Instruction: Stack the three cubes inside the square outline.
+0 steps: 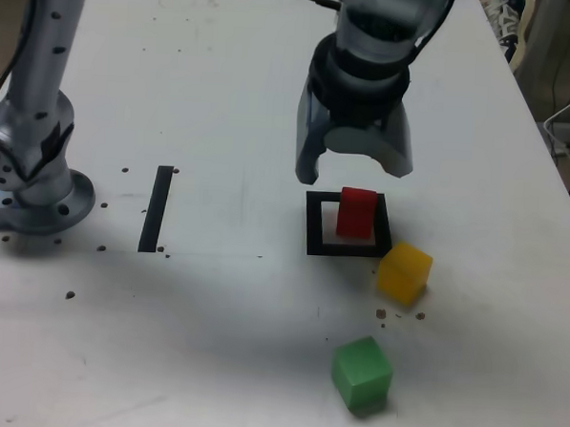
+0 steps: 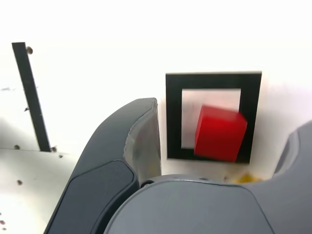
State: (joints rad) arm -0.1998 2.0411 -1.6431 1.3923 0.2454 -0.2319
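At the exterior view's left, the arm's grey base (image 1: 39,196) is seen bolted to the white table (image 1: 211,344), and just to its right a straight black strip (image 1: 156,208) is laid flat. Moving across, the gripper (image 1: 354,169) is found hanging above the square outline (image 1: 315,225), its jaws spread wide and nothing held between them. Inside the outline the red cube (image 1: 357,213) is seen; in the wrist view it is blurred and appears to overlap the frame's inner edge, though this cannot be told for certain. Further right, the yellow cube (image 1: 403,271) is set just beside the outline's corner, on the table. The green cube (image 1: 361,372) is placed nearer the camera, well apart from the outline.
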